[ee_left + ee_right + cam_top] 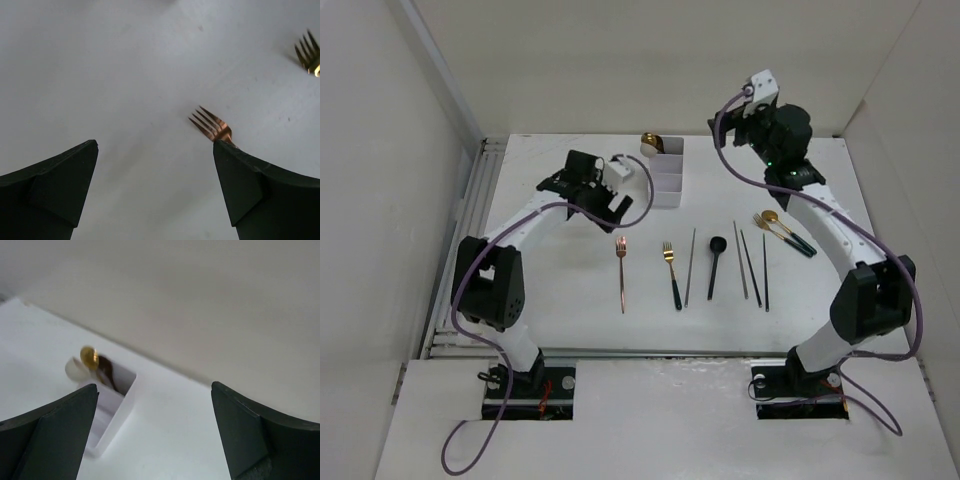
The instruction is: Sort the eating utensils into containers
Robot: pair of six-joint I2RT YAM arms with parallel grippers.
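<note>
The white three-compartment organiser stands at the back middle of the table. Its far compartment holds a gold spoon, a brown spoon and a pale one. A copper fork, a gold black-handled fork, a black spoon, thin dark chopsticks, another gold fork and a gold spoon lie flat in a row. My left gripper hangs open and empty just behind the copper fork's tines. Raised to the right of the organiser, my right gripper is open and empty.
One more chopstick lies between the gold fork and the black spoon. Pale walls close the table at the back and on both sides. A metal rail runs along the table's left edge.
</note>
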